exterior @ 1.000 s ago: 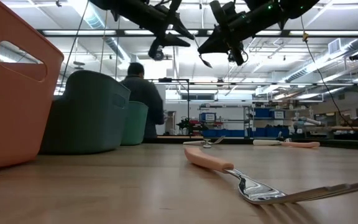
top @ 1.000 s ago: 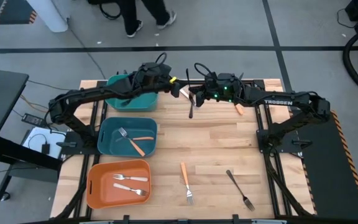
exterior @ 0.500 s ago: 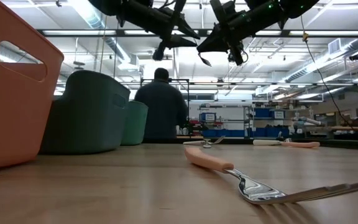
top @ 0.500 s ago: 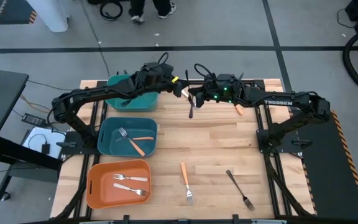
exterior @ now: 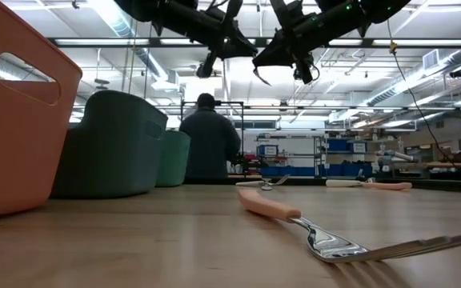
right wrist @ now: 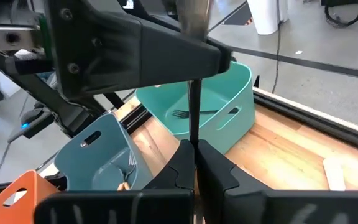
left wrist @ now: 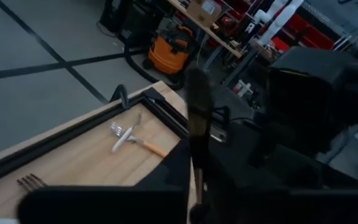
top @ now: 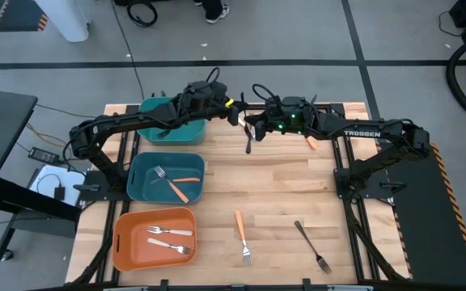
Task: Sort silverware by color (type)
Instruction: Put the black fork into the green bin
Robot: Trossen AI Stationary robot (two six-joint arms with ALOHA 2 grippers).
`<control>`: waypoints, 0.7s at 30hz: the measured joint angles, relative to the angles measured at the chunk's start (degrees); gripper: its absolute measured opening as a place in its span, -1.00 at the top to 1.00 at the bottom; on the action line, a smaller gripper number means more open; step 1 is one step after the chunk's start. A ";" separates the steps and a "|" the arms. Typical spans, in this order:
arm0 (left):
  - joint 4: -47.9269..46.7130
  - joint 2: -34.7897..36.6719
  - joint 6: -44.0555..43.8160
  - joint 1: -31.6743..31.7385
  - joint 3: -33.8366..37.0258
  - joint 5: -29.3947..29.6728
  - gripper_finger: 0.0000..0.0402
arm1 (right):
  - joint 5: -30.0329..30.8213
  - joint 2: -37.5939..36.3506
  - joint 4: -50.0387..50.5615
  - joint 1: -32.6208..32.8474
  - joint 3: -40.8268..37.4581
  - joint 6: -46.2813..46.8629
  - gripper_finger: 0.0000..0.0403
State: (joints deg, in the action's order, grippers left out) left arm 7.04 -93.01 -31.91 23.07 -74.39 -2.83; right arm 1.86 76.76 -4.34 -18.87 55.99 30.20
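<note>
- The right arm, marked "TROSSEN", reaches across the far side of the table
- The right gripper is high over the table, fingers pinching a black fork, long axis toward the near edge
- The left gripper is just beside it; I cannot tell its fingers

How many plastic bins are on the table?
3. A light teal bin sits at the table's far left, a darker teal bin just nearer, and an orange bin nearest. None looks hidden.
</note>
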 joint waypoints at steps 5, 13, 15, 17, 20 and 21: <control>0.22 0.00 2.34 -0.19 0.00 -0.13 0.94 | 0.01 0.05 -0.11 -0.02 0.00 -0.02 0.96; 0.20 0.00 3.31 -0.19 -0.01 -0.46 0.95 | -0.01 0.05 -0.21 0.00 -0.02 -1.69 0.87; 0.09 0.01 4.81 -0.17 -0.05 -0.51 0.95 | 0.06 0.05 -0.43 -0.02 -0.02 -1.71 0.80; -0.41 0.02 5.89 -0.08 -0.06 -0.46 0.95 | 0.87 0.05 -1.22 -0.02 -0.02 -1.72 0.72; -0.85 0.02 7.60 0.05 -0.04 -0.28 0.95 | 1.90 0.05 -2.03 -0.02 -0.02 -1.73 0.60; -1.52 0.02 8.67 0.24 -0.04 -0.30 0.95 | 2.33 0.05 -2.56 -0.02 -0.02 -1.71 0.56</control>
State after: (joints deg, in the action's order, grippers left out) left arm 5.52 -92.99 -23.24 23.31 -74.43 -3.14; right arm 4.19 76.82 -6.89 -18.89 55.96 28.49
